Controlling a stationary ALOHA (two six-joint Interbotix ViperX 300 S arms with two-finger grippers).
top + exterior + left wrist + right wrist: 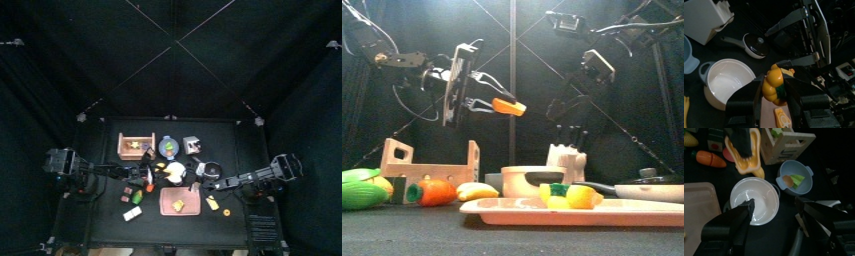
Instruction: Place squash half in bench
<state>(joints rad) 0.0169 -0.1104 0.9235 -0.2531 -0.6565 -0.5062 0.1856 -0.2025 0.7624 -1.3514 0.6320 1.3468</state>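
Note:
The squash half (508,106) is orange-yellow and held in the air, pinched between the jaws of my left gripper (480,103). It shows between those jaws in the left wrist view (773,83), above the white pot (725,80). In the right wrist view the squash half (745,161) hangs over the pot (756,199). The wooden bench (430,161) stands at the back left of the table, also in the top view (134,146) and right wrist view (785,143). My right gripper (776,214) is open and empty beside the pot, right of the squash.
A pink tray (502,212) with yellow pieces lies at the front. A blue bowl (795,175) holds orange and green pieces. A knife block (567,158), a pan (652,185), a green vegetable (358,188) and a carrot (433,190) stand around the pot.

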